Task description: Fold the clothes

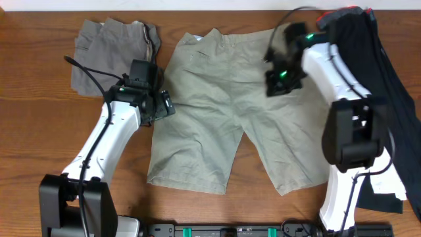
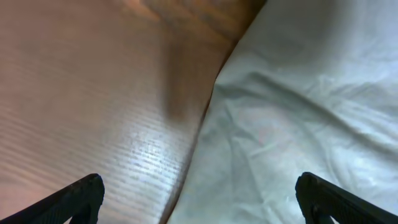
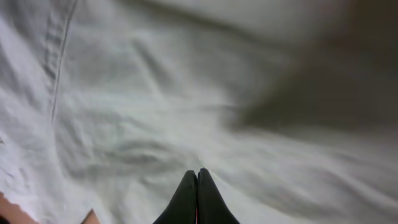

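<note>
Wooden table [image 1: 39, 131], seen from above: khaki shorts [image 1: 210, 112] lie spread flat at centre, waistband toward the far edge, both legs toward the robot.

Crumpled grey shorts [image 1: 112, 52] sit just beyond the khaki shorts' L waist corner. A long black garment [image 1: 388, 85] w/ a white patch [image 1: 385, 194] runs down the table well to their R.

L gripper [image 1: 160, 105] hangs at the khaki shorts' L side edge. Its wrist view shows the fingers spread wide and straddling that edge, bare wood on one side and pale cloth on the other, nothing gripped.

R gripper [image 1: 279, 79] is over the cloth of the R upper leg, well below the waistband. Its fingers are pressed together tip to tip, w/ no fabric visibly caught between them.

Step in hand looks like taking hold for the first fold, prob. one half over the other; no fold is made yet.

To do it well:
- L gripper drops so one finger slides under the side edge before closing, taking both layers.
- R gripper must spread first, then bite the waistband itself, not loose cloth below it.
- Both lift together and keep the edge taut, so the half carries over w/o bunching.
</note>
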Available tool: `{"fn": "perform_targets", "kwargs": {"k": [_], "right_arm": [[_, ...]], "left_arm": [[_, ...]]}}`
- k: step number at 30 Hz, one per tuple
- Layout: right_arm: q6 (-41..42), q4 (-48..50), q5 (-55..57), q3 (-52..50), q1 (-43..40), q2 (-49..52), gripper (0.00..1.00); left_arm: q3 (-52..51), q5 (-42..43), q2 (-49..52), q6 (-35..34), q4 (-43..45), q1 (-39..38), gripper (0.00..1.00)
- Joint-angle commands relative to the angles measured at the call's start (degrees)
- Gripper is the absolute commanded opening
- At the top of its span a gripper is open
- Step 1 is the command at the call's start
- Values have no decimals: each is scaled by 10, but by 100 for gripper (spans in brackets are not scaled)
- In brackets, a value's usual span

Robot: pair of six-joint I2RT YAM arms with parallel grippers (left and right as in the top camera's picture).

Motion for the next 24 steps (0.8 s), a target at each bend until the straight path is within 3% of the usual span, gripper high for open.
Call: {"fn": "perform_targets", "kwargs": {"k": [1, 7, 12, 24], "right_arm": [[15, 24, -5, -44, 14, -4, 1], [23, 110, 6, -116, 18, -4, 1], [56, 186, 90, -158, 15, -3, 1], [151, 432, 179, -165, -13, 45, 1]], "left_arm": [[4, -3, -1, 20, 7, 15, 100], [4, -3, -1, 22, 7, 36, 100], [4, -3, -1, 24, 8, 38, 100], [4, -3, -1, 24, 12, 38, 100]]}}
